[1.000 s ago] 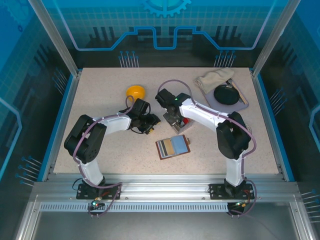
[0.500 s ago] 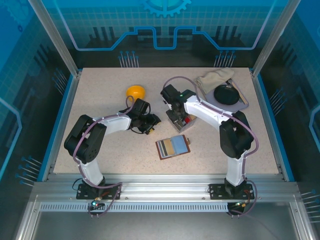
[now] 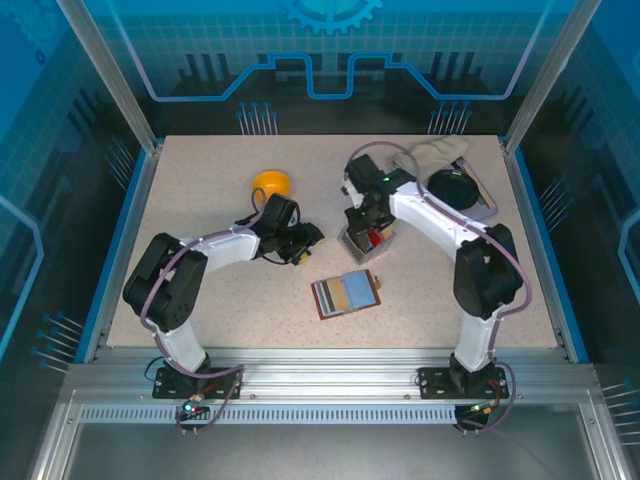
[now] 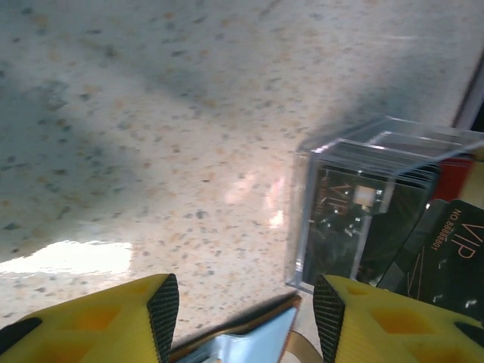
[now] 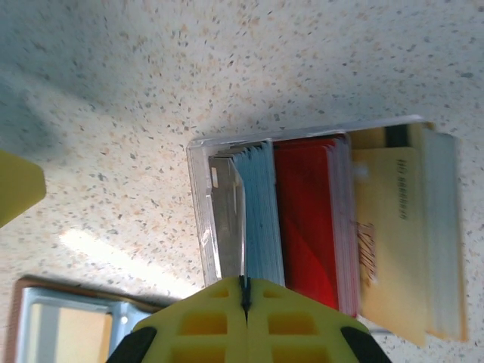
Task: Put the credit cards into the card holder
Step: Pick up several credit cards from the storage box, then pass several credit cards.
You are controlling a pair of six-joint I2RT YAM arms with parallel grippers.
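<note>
The credit cards (image 5: 306,219) stand on edge in a clear box (image 3: 364,240): a blue-white stack, a red stack, a gold card (image 5: 386,242) and more pale ones. My right gripper (image 5: 244,291) (image 3: 367,218) hangs just over the box, shut, its seam in line with a grey card (image 5: 227,219). I cannot tell whether a card is pinched. The card holder (image 3: 347,292) lies open nearer the front, brown with blue-grey pockets. My left gripper (image 4: 246,318) (image 3: 302,242) is open, with the holder's edge (image 4: 249,344) low between its fingers and the box (image 4: 363,204) just beyond.
A yellow bowl-like thing (image 3: 271,184) sits at the back, left of centre. At the back right are a beige cloth (image 3: 430,157) and a black round object (image 3: 452,187) on a grey mat (image 3: 478,210).
My right gripper has shifted back and to the right over the card box, staying shut. The left gripper has barely moved.
</note>
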